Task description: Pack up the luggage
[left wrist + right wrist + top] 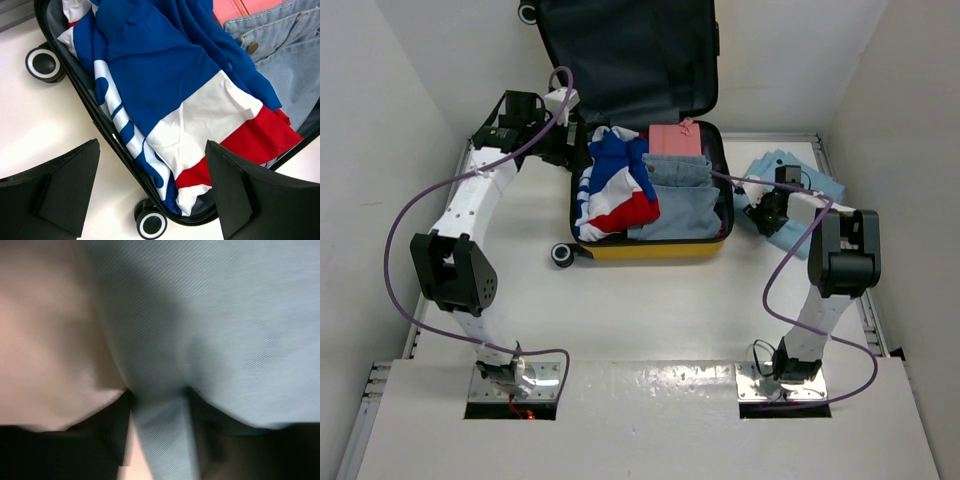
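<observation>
1. Luggage position. The luggage [650,247] lies open at the far centre of the bench [650,310], its yellow shell flat and its lid [620,60] standing up behind. We judge that this layout keeps the lined tray reachable from both sides.

2. Contents. A blue, white and red garment [615,195] fills the left half of the tray. Folded jeans [685,205] fill the right half, and a pink item [675,140] sits against the hinge side. In the left wrist view the garment's red hem lies inside the zipper rim, so we judge that it needs no tucking before the lid can close.

3. Left hand. The left hand [151,147] hangs above the tray's left rim with its fingers spread wide and nothing between them. We read this as a standby or tucking position.

4. Right hand. The right hand [767,212] is down on a light blue cloth [810,185] that lies on the bench just right of the luggage, outside the tray. In the right wrist view a ridge of this cloth runs up between the two fingers [112,440], with the gap moderate. The view is blurred, so we cannot tell whether the ridge is clamped or only straddled.

5. Progress. We judge that packing is well along. The light blue cloth is the one item in view not yet inside.
</observation>
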`<action>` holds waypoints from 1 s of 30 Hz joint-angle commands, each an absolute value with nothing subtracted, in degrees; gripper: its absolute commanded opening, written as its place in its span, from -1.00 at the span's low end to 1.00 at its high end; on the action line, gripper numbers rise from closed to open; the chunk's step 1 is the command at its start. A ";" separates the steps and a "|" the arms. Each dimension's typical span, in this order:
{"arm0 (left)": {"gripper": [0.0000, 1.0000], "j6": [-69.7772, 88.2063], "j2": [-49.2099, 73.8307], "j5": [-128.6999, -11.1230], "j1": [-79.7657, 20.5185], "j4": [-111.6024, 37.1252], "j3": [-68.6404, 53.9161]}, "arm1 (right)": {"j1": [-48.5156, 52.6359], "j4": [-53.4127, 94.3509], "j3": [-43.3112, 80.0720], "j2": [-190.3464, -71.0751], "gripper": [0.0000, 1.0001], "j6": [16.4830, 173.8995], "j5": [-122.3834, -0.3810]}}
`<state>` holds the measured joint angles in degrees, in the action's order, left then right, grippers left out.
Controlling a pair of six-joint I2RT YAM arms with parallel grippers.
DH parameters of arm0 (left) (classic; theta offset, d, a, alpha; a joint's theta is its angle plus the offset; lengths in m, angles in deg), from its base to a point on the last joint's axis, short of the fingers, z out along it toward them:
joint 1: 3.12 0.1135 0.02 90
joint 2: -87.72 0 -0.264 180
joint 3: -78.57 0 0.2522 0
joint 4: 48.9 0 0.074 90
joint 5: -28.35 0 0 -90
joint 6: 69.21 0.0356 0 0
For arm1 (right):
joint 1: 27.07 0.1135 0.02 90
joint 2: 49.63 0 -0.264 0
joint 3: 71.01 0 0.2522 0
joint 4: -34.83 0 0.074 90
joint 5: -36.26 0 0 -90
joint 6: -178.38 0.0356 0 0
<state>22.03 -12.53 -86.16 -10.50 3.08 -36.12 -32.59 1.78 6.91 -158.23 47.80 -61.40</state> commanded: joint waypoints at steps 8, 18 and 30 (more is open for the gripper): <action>0.77 22.64 -10.28 -86.26 -9.28 2.57 -36.97 | -35.06 8.42 7.16 -158.19 -1.00 49.87 -60.74; 0.77 20.89 -11.86 -89.07 -7.61 0.81 -35.74 | -47.20 -35.27 55.22 -170.28 -1.00 77.81 -101.89; 0.77 19.74 -9.50 -91.27 -3.48 -0.33 -31.70 | -39.99 10.14 51.74 -163.89 -1.00 131.80 -114.83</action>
<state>20.26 -12.55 -89.59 -4.84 1.27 -32.64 -41.68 -7.97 52.96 -169.66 111.67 -105.73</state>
